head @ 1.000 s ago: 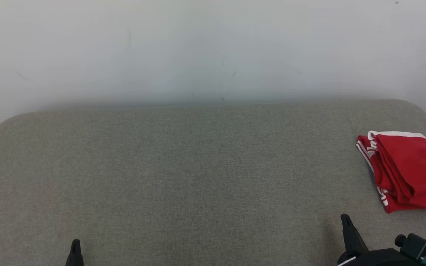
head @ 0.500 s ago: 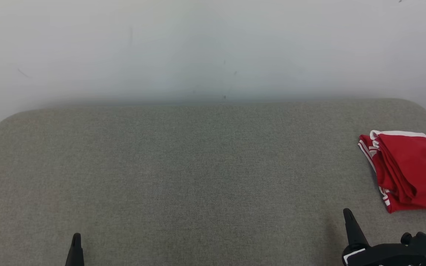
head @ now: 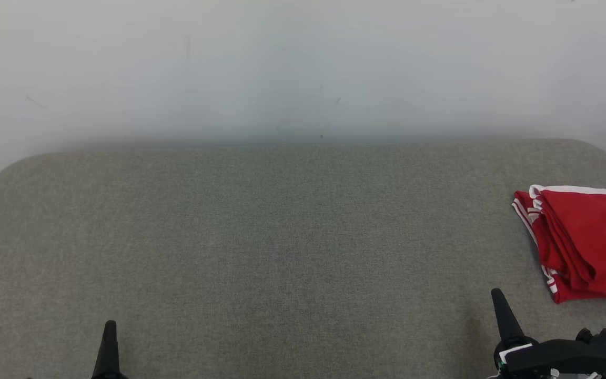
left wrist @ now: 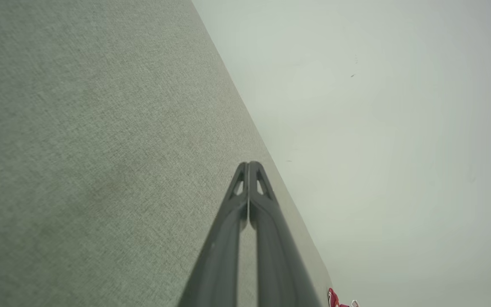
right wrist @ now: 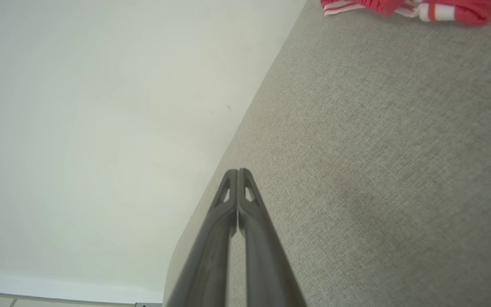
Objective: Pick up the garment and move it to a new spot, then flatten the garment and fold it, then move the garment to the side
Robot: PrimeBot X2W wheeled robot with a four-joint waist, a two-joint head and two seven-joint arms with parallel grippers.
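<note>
The garment [head: 584,242] is red with white stripes and lies folded at the right edge of the grey cushioned surface [head: 282,237]. A strip of the garment [right wrist: 403,8] runs along the top of the right wrist view, and a red scrap of the garment [left wrist: 335,299] peeks in at the bottom of the left wrist view. My right gripper [head: 497,297] is shut and empty, near the front edge, below and left of the garment. My left gripper [head: 109,329] is shut and empty at the front left, far from the garment. Both stand closed, tips touching, in the right wrist view [right wrist: 238,172] and the left wrist view [left wrist: 249,165].
A pale wall [head: 303,68] rises right behind the grey surface. The surface has rounded far corners, and its right edge lies just past the garment.
Both grippers have crept a little further up the head view. The picture has shifted slightly, so the camera has moved. The garment lies as before.
</note>
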